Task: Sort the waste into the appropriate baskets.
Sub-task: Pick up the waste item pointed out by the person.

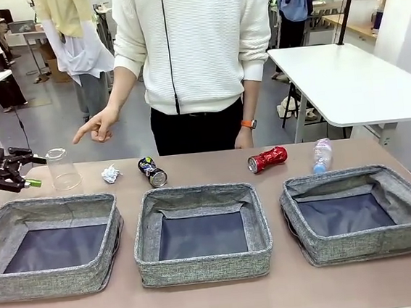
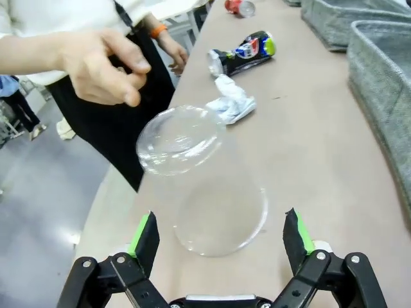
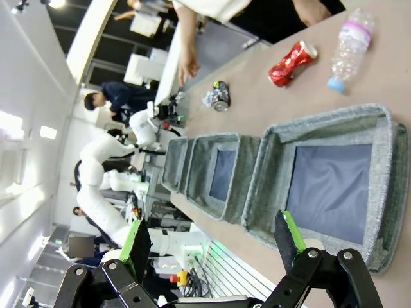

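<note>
**Left arm lined up on the cup, nothing grabbed yet**

The left end effector (image 1: 38,171) is spread wide with nothing in it. The clear plastic cup (image 1: 63,169) stands on end at the far left of the surface, just ahead of the fingertips. Its long axis runs straight up from the surface, and it looks mouth-down, though clear plastic makes that hard to call. That arm is by far the nearer one. The right end effector (image 3: 212,237) is also spread and empty, held off to the right of the right-hand basket (image 3: 379,128).

The front view gives the whole row: cup, paper wad (image 1: 110,174), dark can (image 1: 152,171), red can (image 1: 267,160) and bottle (image 1: 322,155), all lying behind the three baskets (image 1: 50,205). It can't really tell you whether the cup is centred, though. The left wrist view does, with the cup (image 2: 199,173) sitting in the gap of the end effector (image 2: 219,234). It also shows the person's hand (image 2: 96,64) hovering close above, so I'd watch that on the reach.
</note>
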Tool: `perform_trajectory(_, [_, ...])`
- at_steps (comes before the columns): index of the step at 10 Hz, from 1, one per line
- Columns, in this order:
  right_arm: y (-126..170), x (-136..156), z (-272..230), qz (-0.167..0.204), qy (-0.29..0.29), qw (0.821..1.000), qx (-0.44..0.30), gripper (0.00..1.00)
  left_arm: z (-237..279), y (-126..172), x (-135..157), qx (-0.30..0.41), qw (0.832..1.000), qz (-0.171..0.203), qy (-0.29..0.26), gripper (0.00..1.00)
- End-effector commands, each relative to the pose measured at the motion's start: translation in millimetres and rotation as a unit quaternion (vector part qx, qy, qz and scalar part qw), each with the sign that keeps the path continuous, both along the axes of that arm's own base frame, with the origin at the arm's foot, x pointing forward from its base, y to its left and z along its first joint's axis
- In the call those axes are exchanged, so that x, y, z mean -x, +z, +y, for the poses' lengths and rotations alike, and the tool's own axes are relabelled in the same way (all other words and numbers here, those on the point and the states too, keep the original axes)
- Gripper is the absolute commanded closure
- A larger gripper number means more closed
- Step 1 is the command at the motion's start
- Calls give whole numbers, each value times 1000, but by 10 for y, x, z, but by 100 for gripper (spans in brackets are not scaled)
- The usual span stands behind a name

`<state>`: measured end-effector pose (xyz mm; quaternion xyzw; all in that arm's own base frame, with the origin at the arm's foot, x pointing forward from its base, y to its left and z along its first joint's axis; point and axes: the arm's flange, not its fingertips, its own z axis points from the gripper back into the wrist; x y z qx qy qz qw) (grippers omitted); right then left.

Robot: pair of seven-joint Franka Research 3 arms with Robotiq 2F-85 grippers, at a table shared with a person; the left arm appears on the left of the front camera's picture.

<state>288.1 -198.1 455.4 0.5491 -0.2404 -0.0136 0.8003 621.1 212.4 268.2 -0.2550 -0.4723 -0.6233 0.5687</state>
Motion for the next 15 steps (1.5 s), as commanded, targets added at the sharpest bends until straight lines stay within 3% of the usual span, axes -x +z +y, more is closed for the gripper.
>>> perform_trajectory(1, [28,-28,-5,-17,0,1000,-3,0,41,-192,11,23,1000,-10,-6,0])
perform_trajectory(3, [28,-28,-5,-17,0,1000,-3,0,7,-244,-38,40,999,9,7,0])
perform_trajectory(5, [28,-28,-5,-17,0,1000,-3,0,-60,-264,-100,70,996,15,54,0])
perform_trajectory(10, [28,-28,-5,-17,0,1000,-3,0,-107,-236,-201,97,992,13,83,0])
perform_trajectory(15, [28,-28,-5,-17,0,1000,-3,0,-264,-239,-263,114,990,20,76,0])
